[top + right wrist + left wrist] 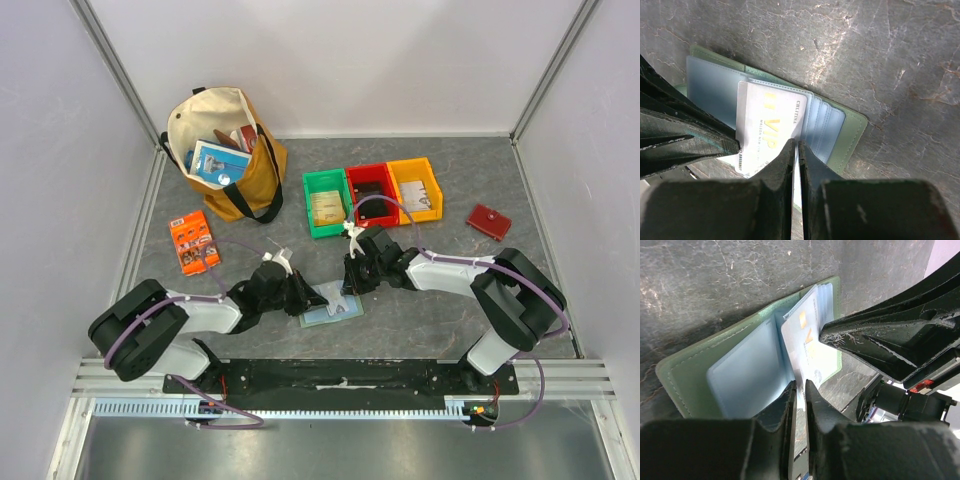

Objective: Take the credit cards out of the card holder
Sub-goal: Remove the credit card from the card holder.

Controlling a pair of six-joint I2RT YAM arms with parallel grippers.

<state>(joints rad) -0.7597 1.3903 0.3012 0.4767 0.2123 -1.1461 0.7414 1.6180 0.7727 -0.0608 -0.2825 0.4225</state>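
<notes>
The pale green card holder (343,313) lies open on the dark table between the two arms, its light blue pockets facing up; it also shows in the left wrist view (690,375) and in the right wrist view (852,125). A white card with gold "VIP" lettering (767,125) sticks partly out of a pocket. My left gripper (800,387) is shut on that card's (807,342) near edge. My right gripper (796,144) is shut on a thin pale edge of the holder's pocket leaf right beside the card. The two grippers (318,298) (350,285) nearly touch over the holder.
A yellow tote bag (225,150) with items stands at the back left. Green (325,200), red (372,192) and yellow (415,187) bins sit behind the holder. A small red wallet (489,221) lies at the right, an orange packet (193,241) at the left.
</notes>
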